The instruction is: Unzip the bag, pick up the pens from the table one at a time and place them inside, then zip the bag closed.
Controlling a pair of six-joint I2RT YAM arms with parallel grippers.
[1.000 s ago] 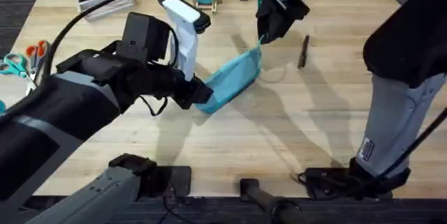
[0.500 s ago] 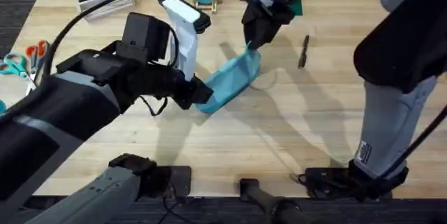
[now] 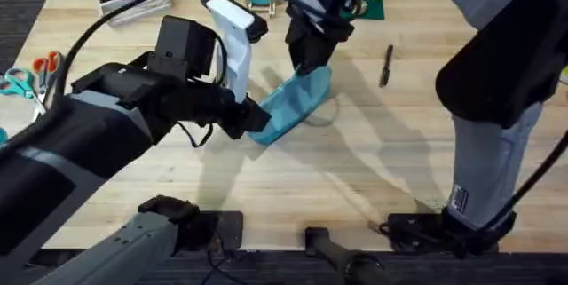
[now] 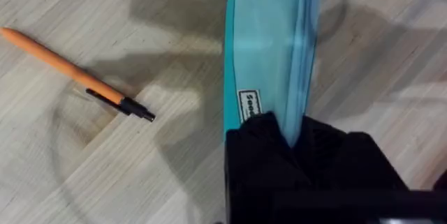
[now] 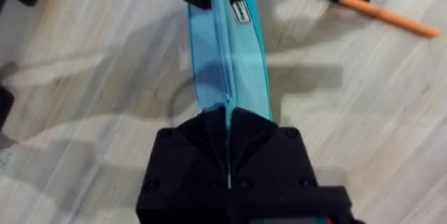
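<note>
unzipping stage, judging by the scene: bag (image 3: pixel 288 107) stretched between two grippers, zipper line in the right wrist view looking shut ahead of the puller, so opening barely begun at best. nothing placed inside yet. orange pen (image 4: pixel 73 74) lying on the table (image 3: pixel 355 178) just beside the bag, black pen (image 3: pixel 386 64) farther off, well apart from the bag. both pens left to pick, then closing.

left gripper (image 3: pixel 253 121) clamped tight on the bag's near end, by the small label. right gripper (image 3: pixel 306 54) pinched shut on the far end at the zipper.

bag near mid-table, long axis running diagonally from the left gripper up and away toward the right gripper, far end lifted, zipper seam along the top.
</note>
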